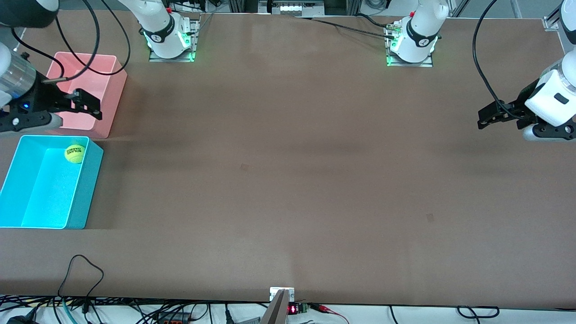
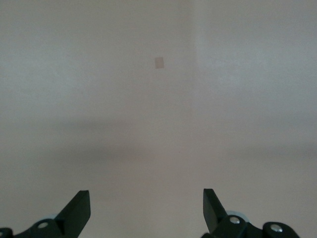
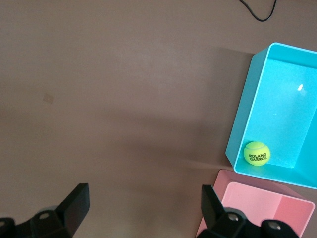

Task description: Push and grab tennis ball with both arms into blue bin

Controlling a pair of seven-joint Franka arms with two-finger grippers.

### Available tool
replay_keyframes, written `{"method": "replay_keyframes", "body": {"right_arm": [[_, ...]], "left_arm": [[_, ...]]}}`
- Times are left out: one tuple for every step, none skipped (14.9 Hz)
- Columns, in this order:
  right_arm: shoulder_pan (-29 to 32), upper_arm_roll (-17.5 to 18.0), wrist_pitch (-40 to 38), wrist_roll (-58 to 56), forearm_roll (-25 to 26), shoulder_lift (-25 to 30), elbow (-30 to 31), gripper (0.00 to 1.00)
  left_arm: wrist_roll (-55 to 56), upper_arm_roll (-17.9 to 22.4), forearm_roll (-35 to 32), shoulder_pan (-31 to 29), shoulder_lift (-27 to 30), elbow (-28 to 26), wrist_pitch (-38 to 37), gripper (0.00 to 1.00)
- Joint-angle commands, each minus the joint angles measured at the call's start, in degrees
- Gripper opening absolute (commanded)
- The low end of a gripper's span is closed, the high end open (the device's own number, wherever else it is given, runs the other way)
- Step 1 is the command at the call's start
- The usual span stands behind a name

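Tennis ball (image 1: 74,153) in blue bin (image 1: 90,180) (corner by pink bin (image 1: 118,90)). Right gripper (image 1: 85,103) over pink bin, left gripper (image 1: 488,116) over table (image 1: 288,180); fingers wide, empty.

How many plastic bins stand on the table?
2. The blue bin stands at the right arm's end of the table, with the tennis ball in it. The pink bin stands beside it, farther from the front camera. No others show.

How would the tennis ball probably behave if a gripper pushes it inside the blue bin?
The tennis ball is round, so it would probably roll, not slide. It rests in a corner of the blue bin, whose walls should stop it soon. Its fuzzy cover likely gives good grip. The right gripper hangs open over the pink bin; the left gripper waits open.
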State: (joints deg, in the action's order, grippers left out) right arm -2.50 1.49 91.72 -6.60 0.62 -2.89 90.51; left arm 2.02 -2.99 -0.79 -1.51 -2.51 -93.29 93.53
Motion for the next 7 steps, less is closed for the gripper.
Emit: {"method": "replay_keyframes", "body": {"right_arm": [[-0.7, -0.2, -4.4, 1.0, 0.0, -1.3, -4.5, 1.0], [-1.1, -0.4, -4.7, 1.0, 0.1, -2.0, -5.5, 1.0], [-1.0, -0.7, -4.4, 1.0, 0.0, -2.5, -5.5, 1.0], [-0.9, -0.8, -4.2, 1.0, 0.0, -2.7, -5.5, 1.0], [-0.6, -0.8, -3.9, 1.0, 0.0, -2.8, -5.4, 1.0], [-0.5, -1.4, -3.8, 0.7, 0.0, -2.8, -5.4, 1.0], [-0.6, -2.2, -3.8, 0.7, 0.0, -3.0, -5.4, 1.0]], "left_arm": [[-0.3, -0.6, 0.1, -0.7, 0.9, -0.2, -0.6, 1.0], [-0.3, -0.6, 0.1, -0.7, 1.0, -0.2, -0.6, 1.0], [-0.3, -0.6, 0.1, -0.6, 1.0, -0.2, -0.7, 1.0], [-0.3, -0.6, 0.1, -0.5, 1.0, -0.2, -0.8, 1.0], [-0.3, -0.6, 0.1, -0.4, 1.0, -0.1, -0.8, 1.0], [-0.3, -0.6, 0.1, -0.3, 1.0, -0.1, -0.8, 1.0], [-0.3, -0.6, 0.1, -0.3, 1.0, -0.1, -0.8, 1.0]]}}
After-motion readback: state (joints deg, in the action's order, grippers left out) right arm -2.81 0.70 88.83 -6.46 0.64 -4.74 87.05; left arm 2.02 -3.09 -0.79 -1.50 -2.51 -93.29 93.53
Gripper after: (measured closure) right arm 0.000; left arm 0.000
